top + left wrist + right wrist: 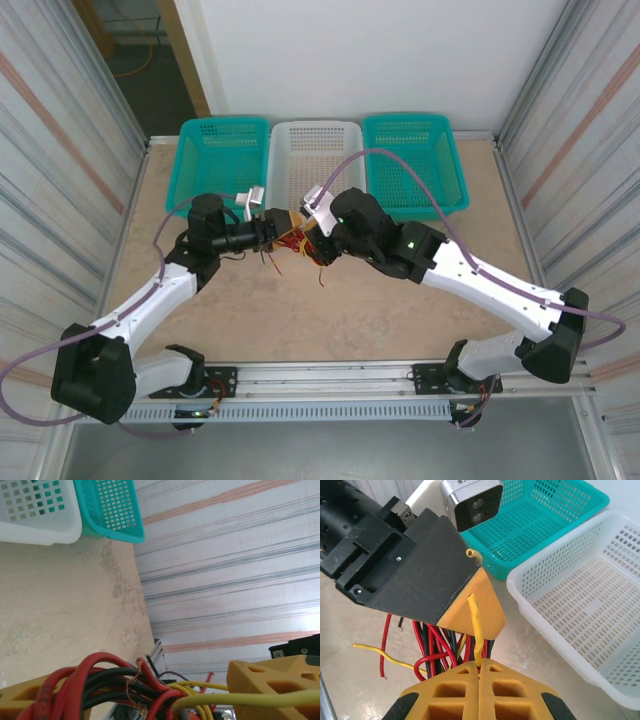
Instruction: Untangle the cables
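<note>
left claw (160,700) closing around cables (436,642) | right claw (480,667) pinches one yellow cable (476,630) | three baskets (316,128)

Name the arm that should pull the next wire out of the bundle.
Right, probably. The right gripper is shut on one single yellow wire, apart from the rest, so it can draw it out. The left gripper is closing around the whole red and black bundle and is better as the anchor.
</note>
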Controlling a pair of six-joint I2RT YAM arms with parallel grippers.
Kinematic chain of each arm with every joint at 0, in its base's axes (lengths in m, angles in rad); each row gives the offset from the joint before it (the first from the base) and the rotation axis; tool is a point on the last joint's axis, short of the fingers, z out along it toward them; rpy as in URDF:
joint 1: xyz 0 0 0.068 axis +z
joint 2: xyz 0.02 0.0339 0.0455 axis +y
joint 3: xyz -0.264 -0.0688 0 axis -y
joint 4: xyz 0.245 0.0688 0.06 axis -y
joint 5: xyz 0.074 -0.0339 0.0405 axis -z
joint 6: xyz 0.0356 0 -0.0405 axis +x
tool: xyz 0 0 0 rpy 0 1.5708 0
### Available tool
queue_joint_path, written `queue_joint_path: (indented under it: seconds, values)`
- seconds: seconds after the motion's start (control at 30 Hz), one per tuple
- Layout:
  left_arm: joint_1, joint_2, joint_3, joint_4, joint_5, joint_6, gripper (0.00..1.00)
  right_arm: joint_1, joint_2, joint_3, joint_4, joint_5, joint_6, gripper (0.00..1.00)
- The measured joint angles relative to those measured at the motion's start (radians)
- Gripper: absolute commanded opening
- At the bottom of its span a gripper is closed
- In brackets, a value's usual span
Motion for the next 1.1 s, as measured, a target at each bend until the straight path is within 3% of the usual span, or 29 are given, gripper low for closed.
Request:
queue_joint_path:
  seconds: [0.2,0.33,0.37,0.5,0.63,0.67,0.73,1.03,1.1]
  values:
    - [-0.006,-0.001,-0.008,0.024,0.007,-0.032,0.23,-0.013,0.000,-0.011,0.033,0.000,0.023,0.00]
    - [-0.018,0.003,-0.008,0.044,0.018,-0.037,0.03,-0.013,0.000,-0.013,0.042,0.001,0.039,0.00]
    - [-0.019,0.007,-0.007,0.048,0.020,-0.036,0.00,-0.013,0.000,-0.015,0.041,0.004,0.046,0.04]
    - [-0.019,0.017,0.014,-0.010,0.016,0.008,0.00,-0.034,-0.001,-0.021,0.045,0.004,0.089,0.46]
    - [-0.018,0.018,0.042,-0.090,-0.002,0.064,0.00,-0.071,-0.006,-0.020,0.045,-0.004,0.144,0.66]
    - [-0.017,0.018,0.045,-0.101,-0.003,0.072,0.00,-0.078,-0.006,-0.016,0.040,-0.013,0.157,0.66]
    - [-0.017,0.018,0.050,-0.117,-0.008,0.087,0.00,-0.090,-0.005,-0.002,0.013,-0.026,0.179,0.64]
    - [-0.016,0.027,0.081,-0.161,-0.012,0.122,0.00,-0.104,0.035,0.084,-0.041,-0.054,0.234,0.03]
    - [-0.016,0.027,0.087,-0.162,-0.010,0.129,0.00,-0.126,0.043,0.088,-0.045,-0.053,0.241,0.00]
